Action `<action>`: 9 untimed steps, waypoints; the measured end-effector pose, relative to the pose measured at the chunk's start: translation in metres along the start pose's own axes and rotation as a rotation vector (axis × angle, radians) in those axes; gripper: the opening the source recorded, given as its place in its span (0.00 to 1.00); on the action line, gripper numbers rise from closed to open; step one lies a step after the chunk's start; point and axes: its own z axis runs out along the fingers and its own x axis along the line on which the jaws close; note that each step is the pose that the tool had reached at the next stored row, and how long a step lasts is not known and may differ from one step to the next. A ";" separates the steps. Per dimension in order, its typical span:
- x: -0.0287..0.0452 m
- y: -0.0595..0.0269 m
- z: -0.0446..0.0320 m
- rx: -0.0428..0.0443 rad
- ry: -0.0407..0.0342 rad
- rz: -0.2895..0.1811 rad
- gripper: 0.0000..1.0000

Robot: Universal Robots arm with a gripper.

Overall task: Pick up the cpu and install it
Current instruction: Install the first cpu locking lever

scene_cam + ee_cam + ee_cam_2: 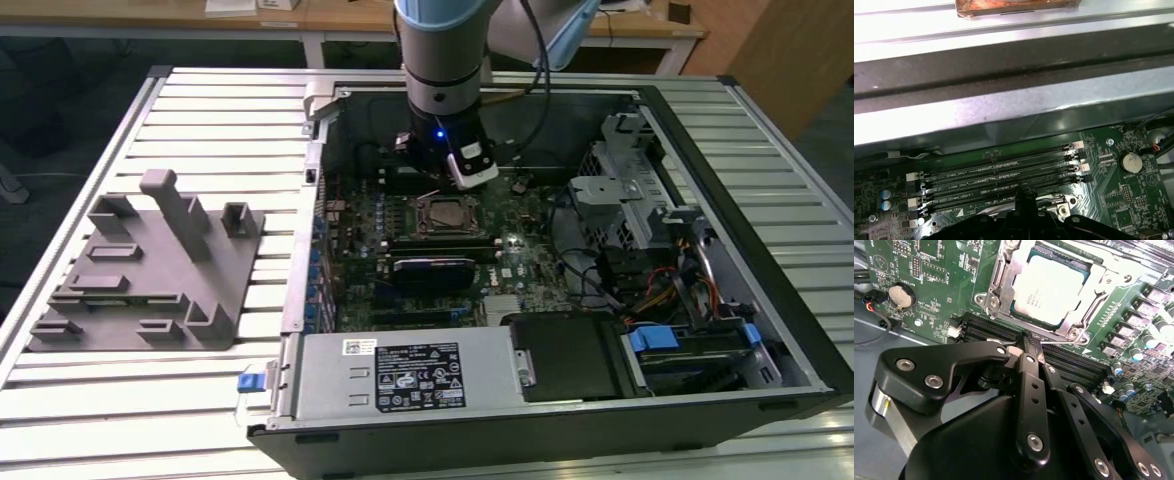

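In the exterior view, an open computer case (747, 250) lies on a slatted counter (200, 130). The arm (447, 60) reaches down into the case, and its tool (430, 185) hangs just above the far edge of the socket (443, 215) on the board (507, 260). The cpu (443, 213) sits in the socket, under the frame. A grey fixture (147, 270) stands on the counter toward the exterior view's left, close beside the case. A metal box (400, 375) with a label fills the near corner of the case.

In the second wrist view, the tool (1030, 342) has its black fingers (1026, 352) closed together, tips meeting with nothing between them. The tips are just beside the edge of the socket frame (1089, 295), over the memory slots (989, 330). The cpu (1051, 287) lies flat in the socket, silvery top up, with the frame around it. A coin cell (899, 295) sits on the board (939, 270) nearby.

In the first wrist view, the tool (1026, 192) shows at the picture's edge, tips together over the memory slots (999, 177). The coin cell (1129, 162) lies on the board (1104, 200) beside the slots, and the case wall (1004, 95) runs behind them.
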 end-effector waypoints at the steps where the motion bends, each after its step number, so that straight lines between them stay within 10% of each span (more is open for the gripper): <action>1: 0.0002 -0.0002 0.0005 -0.0005 -0.0036 0.000 0.11; 9: 0.0017 -0.0014 0.0048 -0.0027 -0.0294 0.017 0.11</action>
